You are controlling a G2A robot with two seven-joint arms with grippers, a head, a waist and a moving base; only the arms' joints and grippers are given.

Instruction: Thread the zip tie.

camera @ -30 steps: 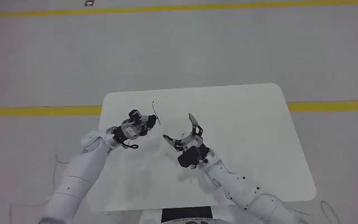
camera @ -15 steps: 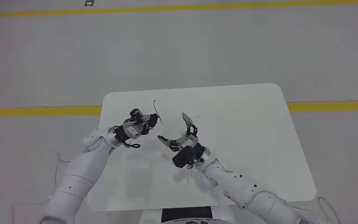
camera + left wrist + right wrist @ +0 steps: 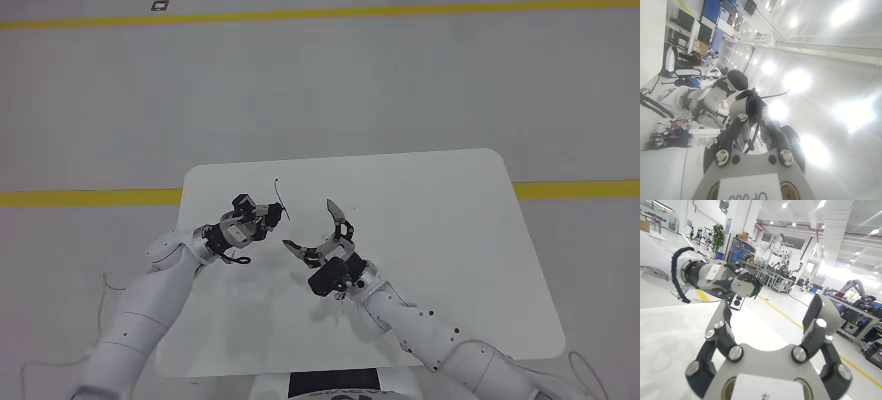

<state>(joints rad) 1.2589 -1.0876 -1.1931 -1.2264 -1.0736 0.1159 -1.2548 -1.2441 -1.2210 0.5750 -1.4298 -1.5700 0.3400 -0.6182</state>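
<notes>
Above table [image 3: 450, 200], left gripper [image 3: 270, 215] pinching black zip tie [image 3: 279, 198], right gripper [image 3: 308, 224] spread wide, wrist label [image 3: 712, 273] seemingly illegible

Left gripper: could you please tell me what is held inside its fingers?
The left gripper is shut on the black zip tie, whose thin end pokes out in front. The stretch pinched inside is covered.

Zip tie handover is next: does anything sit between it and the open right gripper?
Nothing visible does. The zip tie sticks out of the shut left gripper, and only air above the table separates it from the right gripper.
</notes>
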